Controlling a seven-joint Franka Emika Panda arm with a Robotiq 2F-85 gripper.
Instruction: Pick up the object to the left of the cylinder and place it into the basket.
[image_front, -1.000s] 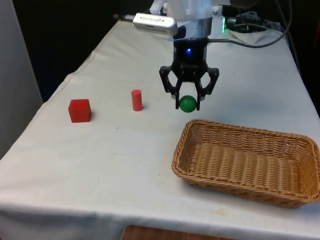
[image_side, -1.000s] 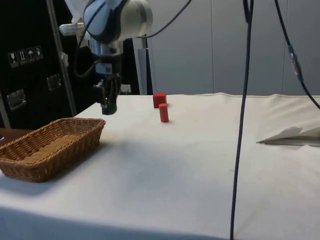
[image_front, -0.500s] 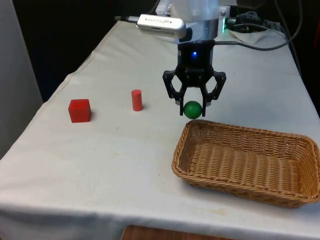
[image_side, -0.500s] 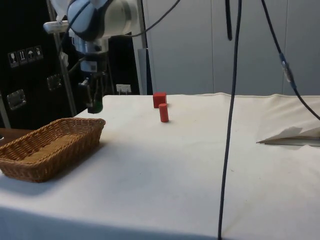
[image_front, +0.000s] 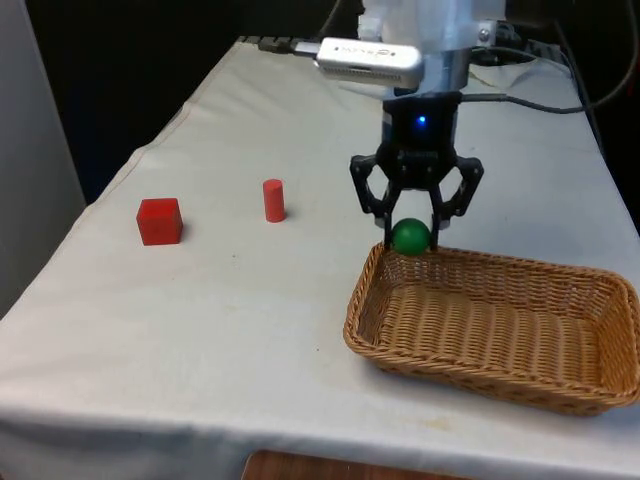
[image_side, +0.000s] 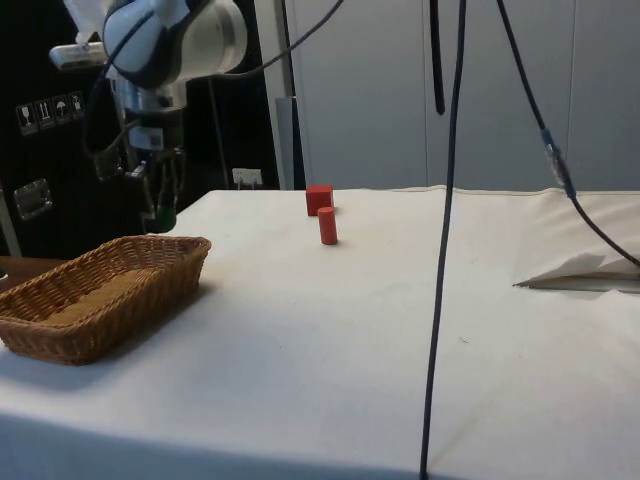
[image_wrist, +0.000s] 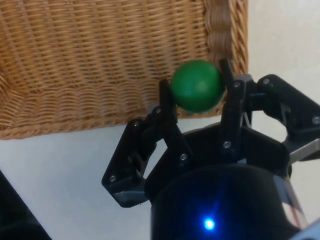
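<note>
**Green ball nearing the basket**

While the gripper (image_front: 411, 232) is pinching the green ball (image_front: 410, 236) across its middle, it is hanging over the basket (image_front: 560, 383) corner. Likely light, hard and smooth, the ball is prone to rolling, so centred pressure seems wise.

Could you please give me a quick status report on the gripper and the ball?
Gripper shut on green ball, held above wicker basket near its corner. Red cylinder and red cube stand apart on the cloth. Nothing in the way.

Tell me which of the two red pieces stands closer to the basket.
The red cylinder: it stands between the red cube and the basket, while the cube sits farther toward the front view's left.
</note>
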